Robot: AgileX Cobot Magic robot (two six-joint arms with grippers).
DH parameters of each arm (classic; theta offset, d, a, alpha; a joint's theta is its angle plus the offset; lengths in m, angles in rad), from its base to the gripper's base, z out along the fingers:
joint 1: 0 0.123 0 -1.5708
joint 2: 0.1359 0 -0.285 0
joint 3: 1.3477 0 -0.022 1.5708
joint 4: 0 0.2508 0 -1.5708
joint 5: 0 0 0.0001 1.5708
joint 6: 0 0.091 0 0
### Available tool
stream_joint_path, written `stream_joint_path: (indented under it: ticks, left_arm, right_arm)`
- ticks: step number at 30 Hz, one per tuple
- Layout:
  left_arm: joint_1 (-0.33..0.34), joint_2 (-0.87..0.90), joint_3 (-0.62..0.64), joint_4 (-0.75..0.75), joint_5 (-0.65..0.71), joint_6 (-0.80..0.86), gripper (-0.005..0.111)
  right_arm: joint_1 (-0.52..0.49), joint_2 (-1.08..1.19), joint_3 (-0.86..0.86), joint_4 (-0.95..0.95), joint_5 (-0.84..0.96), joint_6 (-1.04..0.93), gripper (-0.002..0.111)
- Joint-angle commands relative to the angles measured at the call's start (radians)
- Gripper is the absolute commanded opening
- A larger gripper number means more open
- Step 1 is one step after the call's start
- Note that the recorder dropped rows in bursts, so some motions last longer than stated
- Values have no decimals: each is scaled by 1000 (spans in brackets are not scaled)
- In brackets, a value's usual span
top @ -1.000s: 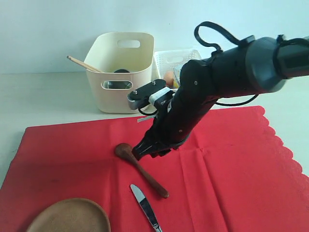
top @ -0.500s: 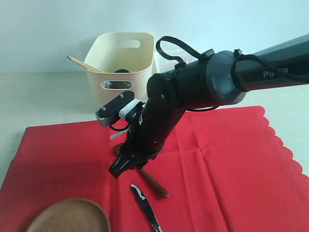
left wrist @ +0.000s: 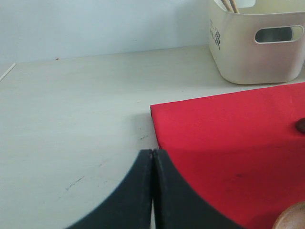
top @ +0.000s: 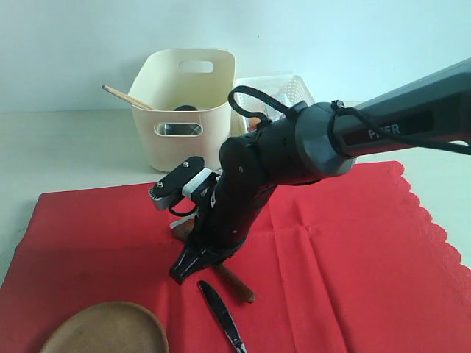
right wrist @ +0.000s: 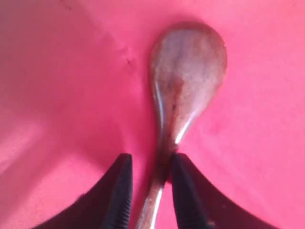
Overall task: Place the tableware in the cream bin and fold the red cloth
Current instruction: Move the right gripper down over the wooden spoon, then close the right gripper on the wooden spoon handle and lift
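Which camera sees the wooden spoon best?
The right wrist view: the wooden spoon fills the picture, bowl and neck close up. In the exterior view the right arm hides most of it; only the lower handle and an edge of the bowl show. The left wrist view catches just a dark sliver, probably its bowl.

White lettering on the right arm (top: 383, 121), at 3 o'clock in the exterior view, reads "P…ER", its middle letters unclear. The dark sticker (left wrist: 217, 34) on the cream bin (left wrist: 248, 57) is illegible.
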Motion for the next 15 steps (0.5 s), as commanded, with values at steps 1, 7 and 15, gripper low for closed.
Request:
stream_joint_path:
  ticks: [1, 7, 15]
  left_arm:
    - [-5, -6, 3, 3, -8, 0, 0]
    - [-5, -6, 3, 3, -8, 0, 0]
    - [-5, -6, 3, 3, -8, 0, 0]
  right_arm:
    - [1, 21, -6, -21, -10, -7, 28]
    - [1, 22, -6, -49, -35, -7, 5]
    - [1, 1, -6, -63, -69, -7, 0]
